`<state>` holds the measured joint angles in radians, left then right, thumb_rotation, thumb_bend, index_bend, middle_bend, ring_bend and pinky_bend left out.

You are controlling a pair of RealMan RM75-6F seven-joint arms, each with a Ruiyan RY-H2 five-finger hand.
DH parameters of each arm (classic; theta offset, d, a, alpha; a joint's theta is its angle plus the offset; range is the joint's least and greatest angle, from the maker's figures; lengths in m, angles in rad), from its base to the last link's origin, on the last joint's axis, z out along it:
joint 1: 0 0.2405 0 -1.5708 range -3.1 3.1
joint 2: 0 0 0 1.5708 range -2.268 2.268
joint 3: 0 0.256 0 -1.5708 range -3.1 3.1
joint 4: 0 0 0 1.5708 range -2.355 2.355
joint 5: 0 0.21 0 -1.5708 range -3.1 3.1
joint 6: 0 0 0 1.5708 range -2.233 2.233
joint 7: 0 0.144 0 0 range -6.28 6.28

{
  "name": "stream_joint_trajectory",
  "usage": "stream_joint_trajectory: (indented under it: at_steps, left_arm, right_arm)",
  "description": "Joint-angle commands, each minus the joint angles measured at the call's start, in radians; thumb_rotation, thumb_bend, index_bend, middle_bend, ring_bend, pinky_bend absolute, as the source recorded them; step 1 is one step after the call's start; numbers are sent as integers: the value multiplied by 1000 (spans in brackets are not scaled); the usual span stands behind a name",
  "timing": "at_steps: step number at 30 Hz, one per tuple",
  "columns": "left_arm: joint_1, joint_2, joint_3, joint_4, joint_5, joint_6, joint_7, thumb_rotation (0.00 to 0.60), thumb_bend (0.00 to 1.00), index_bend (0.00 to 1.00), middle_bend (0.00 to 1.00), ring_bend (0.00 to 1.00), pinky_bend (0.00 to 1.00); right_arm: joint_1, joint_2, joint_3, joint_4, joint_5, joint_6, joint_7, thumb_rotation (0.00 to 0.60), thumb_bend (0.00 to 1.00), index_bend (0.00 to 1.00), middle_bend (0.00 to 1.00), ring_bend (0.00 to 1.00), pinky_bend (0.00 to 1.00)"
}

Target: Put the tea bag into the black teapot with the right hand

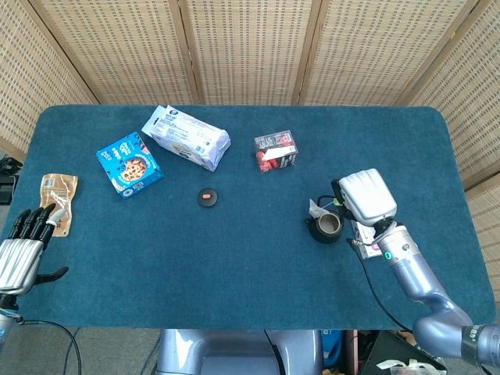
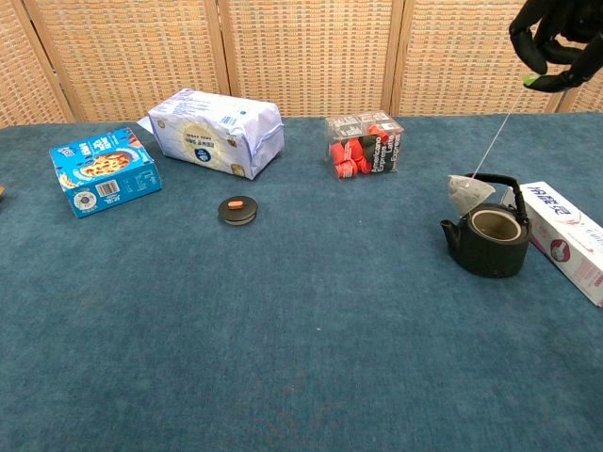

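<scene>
Chest view shows the right hand [image 2: 556, 38] pinching the string tag, the tea bag [image 2: 467, 191] dangling just beside the black teapot [image 2: 488, 235] rim. A swing could drop it onto the counter [image 2: 283, 330] instead.

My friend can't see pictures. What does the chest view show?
The right hand pinches a string's green tag, dangling the tea bag above the open black teapot. Boxes, a white packet and the round lid sit on the blue table.
</scene>
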<state>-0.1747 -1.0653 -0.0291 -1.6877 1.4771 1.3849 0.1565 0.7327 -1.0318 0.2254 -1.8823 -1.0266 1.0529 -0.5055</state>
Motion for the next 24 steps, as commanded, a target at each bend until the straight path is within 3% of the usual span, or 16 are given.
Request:
stream_joint_trajectory:
  at_steps: [1,12,24]
  left_arm:
    - [0,0,0,-1,-1,0,2,600,71,0,0,0,0]
    - [-4,-1,-3,-7,-4,-4,13,600,71,0,0,0,0]
    - [-3,-6,0,-4,-7,-8,14,600,71,0,0,0,0]
  right_arm:
    - [0,8,0,3,4,-2,2,600,801,696,895,948,976]
    - [-5,53,2,9,17,-3,16,600,800,696,895,948,976]
    - [-2,25,-15,50,30,-28,35,600,801,696,894,948,976]
